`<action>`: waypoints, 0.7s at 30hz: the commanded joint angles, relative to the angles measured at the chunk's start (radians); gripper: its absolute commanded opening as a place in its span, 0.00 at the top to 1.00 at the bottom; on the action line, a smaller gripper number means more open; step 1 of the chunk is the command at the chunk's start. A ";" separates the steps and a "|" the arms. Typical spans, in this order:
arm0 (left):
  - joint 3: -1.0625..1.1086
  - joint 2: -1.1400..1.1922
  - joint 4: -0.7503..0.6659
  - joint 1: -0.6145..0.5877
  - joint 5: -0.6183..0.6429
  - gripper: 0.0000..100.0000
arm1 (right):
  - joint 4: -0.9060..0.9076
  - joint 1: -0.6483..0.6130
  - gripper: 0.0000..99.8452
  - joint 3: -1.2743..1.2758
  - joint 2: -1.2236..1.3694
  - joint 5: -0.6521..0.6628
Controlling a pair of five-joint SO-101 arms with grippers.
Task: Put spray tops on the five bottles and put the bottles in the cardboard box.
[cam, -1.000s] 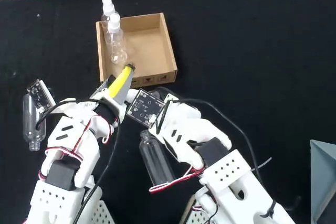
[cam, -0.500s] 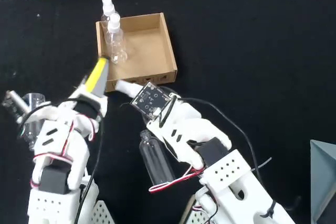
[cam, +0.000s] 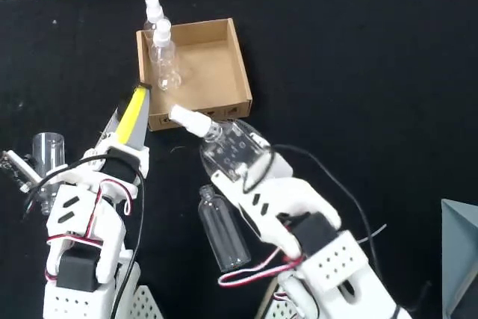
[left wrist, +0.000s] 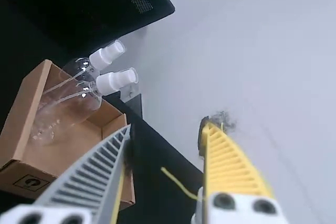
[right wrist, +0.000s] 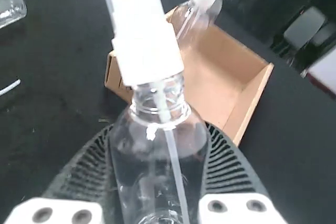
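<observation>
**A:** What does the right gripper (right wrist: 160,148) have?

**B:** Its dark ribbed jaws are closed around a clear bottle (right wrist: 157,169), one jaw on each side of the body. A white spray top (right wrist: 142,40) sits on the neck, just past the jaw tips. Its thin tube runs down inside the bottle.

**A:** And beyond those jaws?

**B:** The cardboard box (right wrist: 226,77) lies just ahead of them, open side up. The spray top points toward its near wall.

**A:** The left gripper (left wrist: 165,129)?

**B:** It is partly open, one jaw grey and one yellow, with nothing between them. The same box lies ahead of the grey jaw. Two capped bottles (left wrist: 79,90) lie side by side in one corner of it, their tops reaching past the rim.

**A:** Any other bottles?

**B:** Seen from above, there are two without tops. A bare bottle (cam: 222,229) lies on the black table (cam: 358,72) behind the right jaws, close beside that arm. An open bottle (cam: 46,156) is behind the left jaws on the outer side of that arm, well apart from the box.
</observation>
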 commanded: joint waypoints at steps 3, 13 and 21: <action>0.010 -0.009 -0.017 0.091 -0.061 0.81 | -0.026 -0.017 0.91 0.027 -0.153 -0.005; 0.025 -0.011 -0.017 0.189 -0.115 0.81 | -0.023 -0.017 0.91 0.030 -0.162 -0.003; 0.027 -0.011 -0.017 0.191 -0.218 0.81 | -0.031 -0.057 0.91 0.061 -0.162 0.086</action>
